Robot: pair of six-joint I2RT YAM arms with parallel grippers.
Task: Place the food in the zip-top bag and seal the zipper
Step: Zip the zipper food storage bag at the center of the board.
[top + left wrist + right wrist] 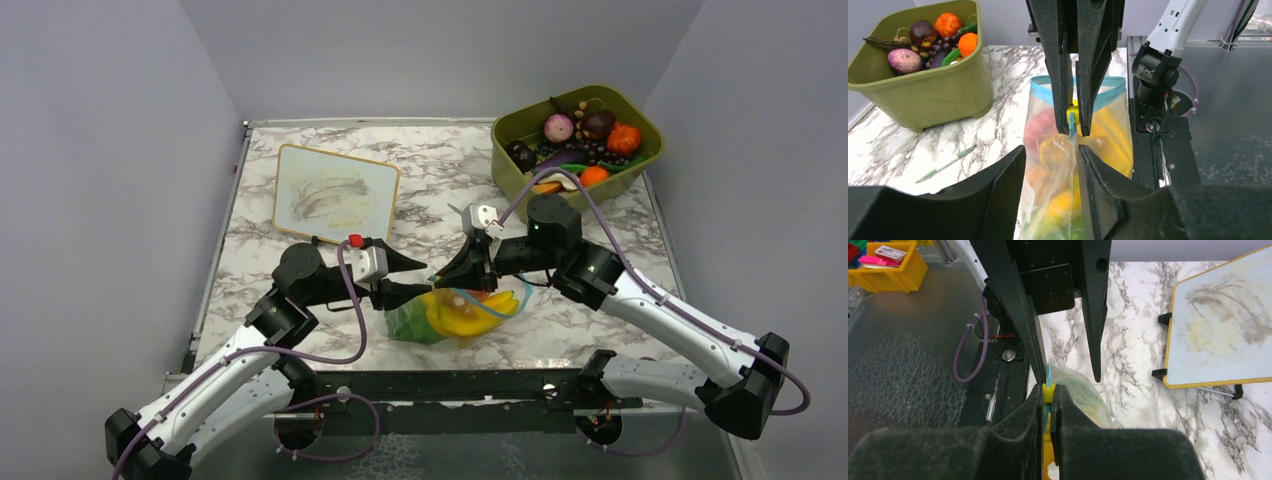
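The zip-top bag [462, 312] lies at the table's near middle, lifted at its mouth, with yellow food [468, 316] and a green lettuce [408, 325] inside. In the left wrist view the bag [1048, 150] shows yellow, orange and green pieces, and its teal zipper [1109, 95] still gapes at the far end. My right gripper [464, 277] is shut on the yellow zipper slider [1048, 393], which also shows in the left wrist view [1072, 113]. My left gripper [1050, 152] is open, its fingers [1008, 185] either side of the bag's near end.
An olive-green tub [512, 165] of other toy produce stands at the back right, also in the left wrist view [923, 102]. A wood-framed white board [335, 195] stands at the back left. A green pen [948, 164] lies on the marble near the tub.
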